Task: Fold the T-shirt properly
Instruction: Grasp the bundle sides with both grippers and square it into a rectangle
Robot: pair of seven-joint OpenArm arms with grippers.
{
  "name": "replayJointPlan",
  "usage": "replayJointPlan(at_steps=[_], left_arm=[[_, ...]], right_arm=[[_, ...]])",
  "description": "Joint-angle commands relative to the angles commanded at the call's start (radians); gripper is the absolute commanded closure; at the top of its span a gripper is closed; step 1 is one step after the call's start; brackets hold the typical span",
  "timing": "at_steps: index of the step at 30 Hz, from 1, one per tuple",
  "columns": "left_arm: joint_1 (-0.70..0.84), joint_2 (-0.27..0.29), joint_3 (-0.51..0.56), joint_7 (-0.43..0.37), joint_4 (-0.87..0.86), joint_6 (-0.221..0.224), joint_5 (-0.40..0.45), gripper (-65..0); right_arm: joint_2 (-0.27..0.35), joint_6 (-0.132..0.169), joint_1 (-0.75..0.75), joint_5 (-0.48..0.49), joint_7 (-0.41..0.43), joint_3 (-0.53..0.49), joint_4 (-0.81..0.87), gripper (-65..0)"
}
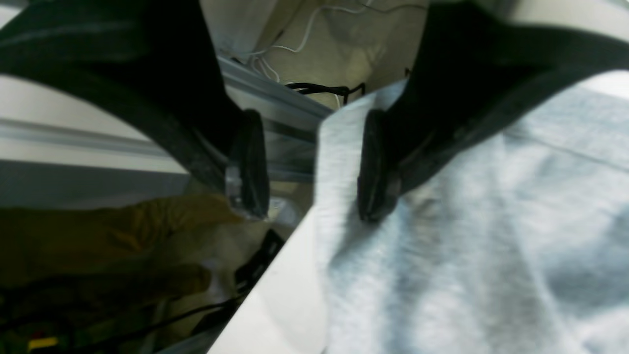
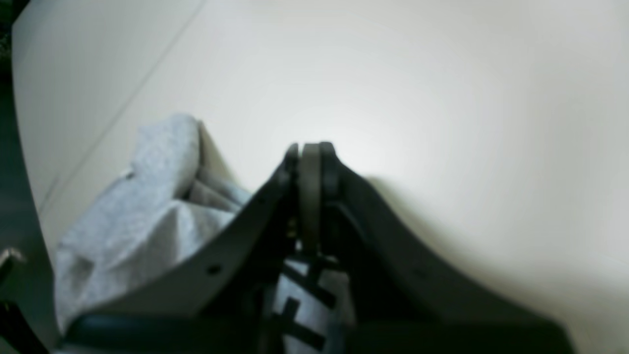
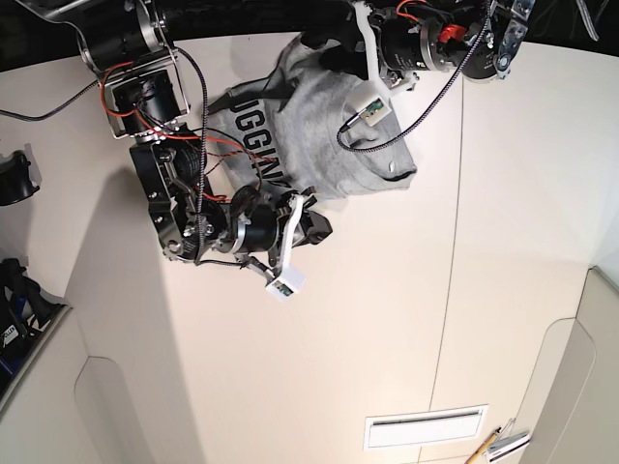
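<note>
**Grey shirt bunched at the far edge of the table**

A lot is hard to see here. From above, both arms cover parts of the T-shirt (image 3: 329, 145), and only some black letters show, so I cannot read the whole word. The left gripper (image 3: 324, 39) can be seen at the top of that view. Both wrist views are blurry.

The top view shows the shirt lying crumpled on the white table (image 3: 387, 319), near its far edge, between the two arms. The left wrist view shows something else: the table edge, with wires and yellow stuff below it, all fuzzy. There the shirt (image 1: 467, 236) is plain grey, with no letters. The right wrist view shows black letters on the cloth tucked under the fingers, and a grey lump of shirt (image 2: 147, 206) off to one side.

The left gripper (image 1: 314, 164) is wide apart. One pad (image 1: 373, 167) rests against the shirt edge; the other hangs past the table. It holds nothing.

The right gripper (image 2: 309, 162) is pressed closed, pinching a thin fold of the shirt.
</note>
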Motion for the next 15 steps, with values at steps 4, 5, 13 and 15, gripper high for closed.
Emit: replayJointPlan(at_steps=[4,5,13,15], left_arm=[[-0.025,0.000,0.000,0.001,-0.073,0.000,0.006,-29.6],[-0.032,0.000,0.000,0.002,-0.090,0.000,0.011,-29.6],[-0.117,-0.009,-0.050,0.005,-0.164,0.000,0.082,-29.6],[-0.136,-0.008,-0.084,0.004,-0.164,0.000,0.089,-29.6]], right_arm=[[0.003,0.000,0.000,-0.007,-0.002,-0.015,-0.049,0.0],[0.009,0.000,0.000,-0.007,-0.004,-0.016,-0.051,0.0],[0.093,0.000,0.000,0.050,-0.042,-0.014,-0.050,0.0],[0.118,0.000,0.000,0.085,-0.072,-0.014,-0.050,0.0]])
